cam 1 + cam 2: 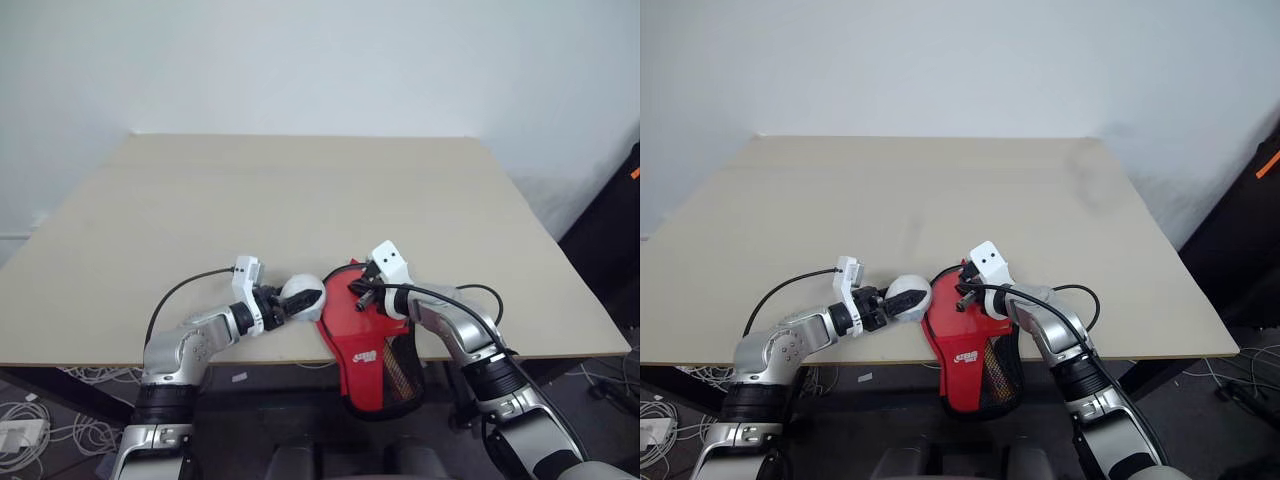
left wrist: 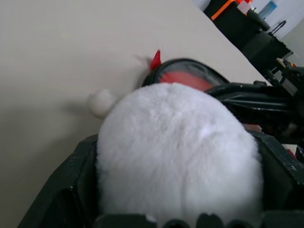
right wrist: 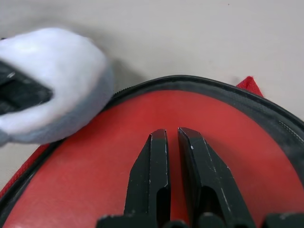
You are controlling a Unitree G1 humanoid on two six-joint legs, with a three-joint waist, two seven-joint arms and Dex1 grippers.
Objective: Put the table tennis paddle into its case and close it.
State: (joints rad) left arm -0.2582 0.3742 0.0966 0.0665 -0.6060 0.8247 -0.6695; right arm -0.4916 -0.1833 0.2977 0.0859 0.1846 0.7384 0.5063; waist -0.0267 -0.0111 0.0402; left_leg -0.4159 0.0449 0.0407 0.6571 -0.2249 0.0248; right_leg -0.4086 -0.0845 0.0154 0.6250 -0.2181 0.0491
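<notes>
Paddle-shaped soft zip case [image 1: 368,350], red panel with white logo, black trim and mesh, sits low centre of the head frame, round end on the near edge of the beige wooden surface [image 1: 300,200], narrow end hanging off toward the bottom. In the right wrist frame a smooth red face lies inside the black zip rim, under the fingers; cannot tell whether that is the round red rubber-faced table tennis paddle [image 3: 142,123] itself or the case panel. No handle seen.

Right end effector [image 3: 172,142]: two black fingers closed almost together, tips resting on or just above the red face, nothing between them.

Left end effector [image 1: 296,302], just left of the case: jaws spread wide around a fluffy white-grey ball [image 2: 175,156], which fills the gap. The ball touches or nearly touches the case rim. A small pale round thing [image 2: 101,103] lies on the surface beyond it; identity unclear.

Judgement: paddle probably seated, so step in hand is closing. Next move calls for pinning the case, finding the zip pull, which is hidden here, and running it round the rim. Risk: overhanging case slides off the edge
</notes>
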